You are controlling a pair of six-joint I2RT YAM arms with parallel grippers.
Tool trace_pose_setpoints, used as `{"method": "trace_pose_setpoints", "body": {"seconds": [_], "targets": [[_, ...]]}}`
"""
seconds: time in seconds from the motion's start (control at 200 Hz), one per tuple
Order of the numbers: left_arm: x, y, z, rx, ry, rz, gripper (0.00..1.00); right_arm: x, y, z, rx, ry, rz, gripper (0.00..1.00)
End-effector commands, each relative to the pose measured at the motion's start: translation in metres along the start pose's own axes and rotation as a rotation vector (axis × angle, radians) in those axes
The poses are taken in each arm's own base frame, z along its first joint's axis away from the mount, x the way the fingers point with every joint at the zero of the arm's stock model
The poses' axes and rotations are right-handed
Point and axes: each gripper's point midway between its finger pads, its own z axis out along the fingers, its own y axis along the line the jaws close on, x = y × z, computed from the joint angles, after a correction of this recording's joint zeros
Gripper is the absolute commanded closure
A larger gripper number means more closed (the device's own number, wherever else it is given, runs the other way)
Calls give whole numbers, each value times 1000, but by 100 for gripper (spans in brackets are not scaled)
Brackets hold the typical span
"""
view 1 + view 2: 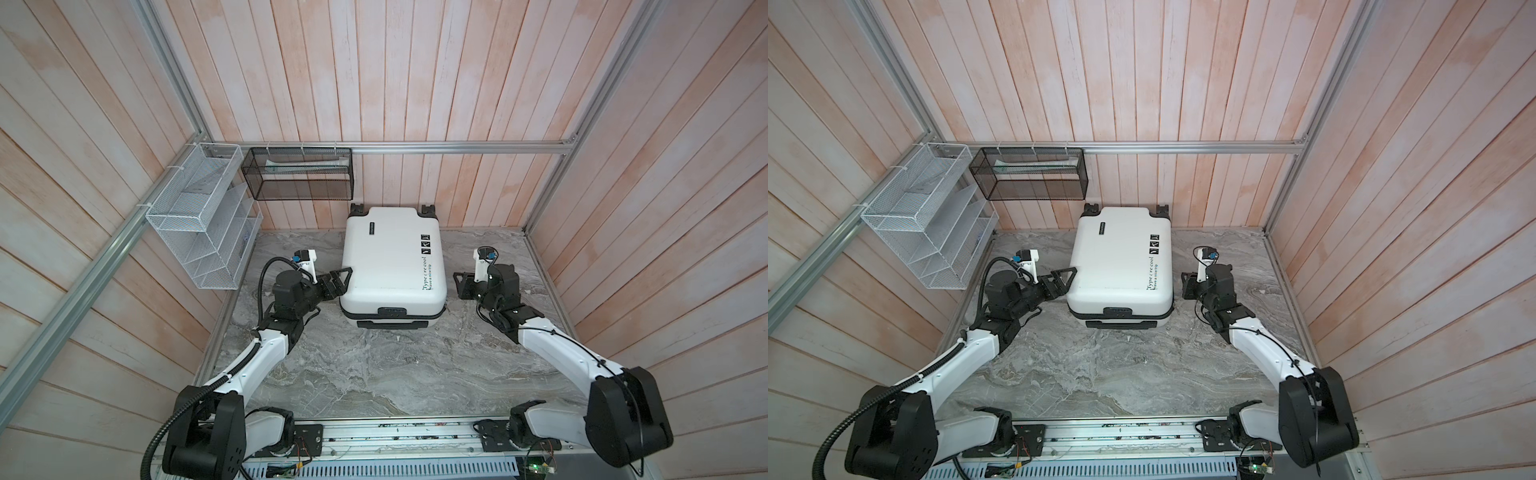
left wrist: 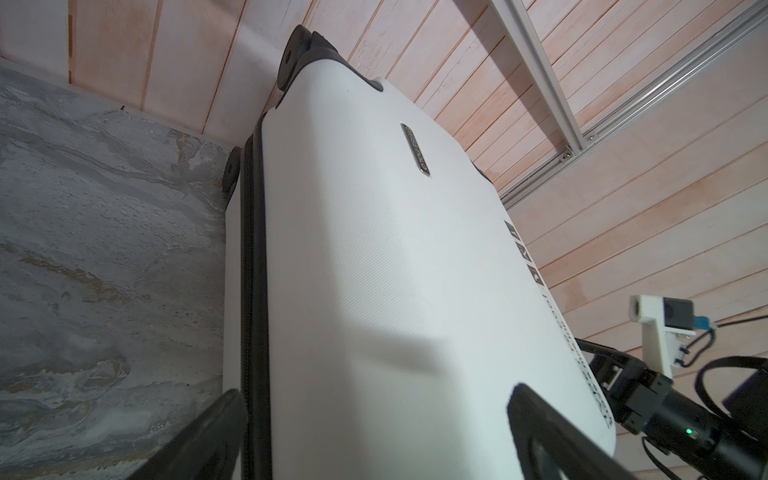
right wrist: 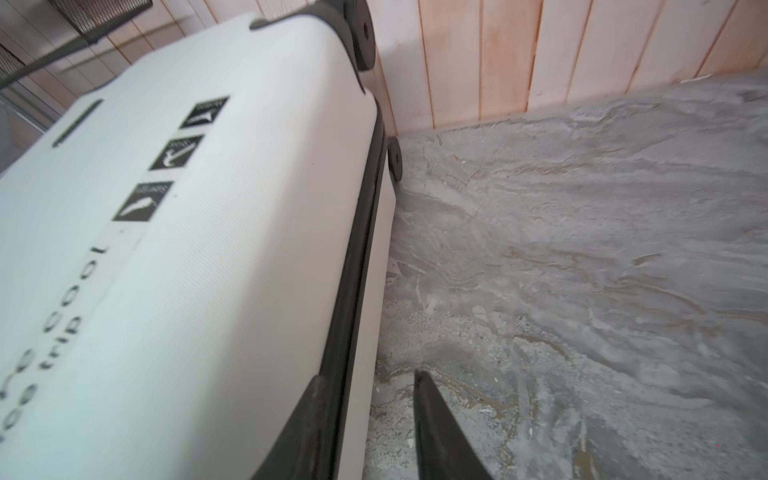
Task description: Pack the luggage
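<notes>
- The left gripper [image 1: 338,281] [image 1: 1065,279] sits left of centre in both top views, at the left edge of the luggage [image 1: 390,257] [image 1: 1119,257]. Its jaws are spread as wide as they go.
- Left wrist view: one finger [image 2: 203,432] is at the lower left by the black zip seam [image 2: 253,291]. The other [image 2: 548,432] is at the lower right over the white top shell, and the luggage fills the space between them. Whether either finger presses on the shell, I cannot tell.
- The right gripper [image 1: 460,284] [image 1: 1187,286] sits right of centre, just beside the luggage's right side. A slim strip of table shows between the two in both top views. Jaws partly apart, gripping nothing.
- Right wrist view, somewhat blurred: one finger [image 3: 316,428] lies along the zip seam at bottom centre, and the other [image 3: 440,432] is over bare table.
- The luggage is closed and lies flat on the table [image 1: 374,374], in the middle of the frame, a little below centre.
- Its wheels [image 1: 356,209] are at the upper end, close to the back wall [image 1: 415,83].
- Its handle [image 1: 388,324] is at the lower end.
- The lettering [image 1: 428,272] runs along the right edge of the lid.
- A black mesh basket [image 1: 299,174] hangs on the back wall, up and left of the luggage. Something long and pale lies in it; I cannot tell what.
- A white wire rack [image 1: 203,216] hangs at the left of the frame, well apart from the luggage.
</notes>
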Motion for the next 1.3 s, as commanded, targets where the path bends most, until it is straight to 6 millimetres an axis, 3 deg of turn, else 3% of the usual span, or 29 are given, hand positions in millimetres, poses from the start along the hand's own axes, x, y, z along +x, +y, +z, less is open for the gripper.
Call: {"method": "trace_pose_setpoints", "body": {"seconds": [0.0, 0.145, 0.38, 0.48, 0.625, 0.8, 1.2, 1.295], "targets": [[-19, -16, -5, 39, -51, 31, 0, 13, -15, -15, 62, 27, -6, 61], [-22, -20, -8, 47, -59, 33, 0, 17, -19, -28, 76, 38, -7, 50], [-23, -22, -12, 45, -68, 37, 0, 17, -26, -47, 120, 25, -24, 21], [-23, -21, -13, 39, -67, 38, 0, 14, -36, -55, 179, 7, -31, 2], [-21, -19, -14, 26, -61, 37, 0, 13, -43, -58, 220, 3, -37, 2], [-20, -17, -19, 1, -65, 34, 0, 21, -38, -52, 174, 8, 26, 2], [-21, -12, -24, -22, -89, 8, 0, 81, -11, -51, 95, 91, 72, 2], [-21, -13, -26, -19, -96, 5, 0, 97, -13, -54, 111, 108, 58, 8]]}}
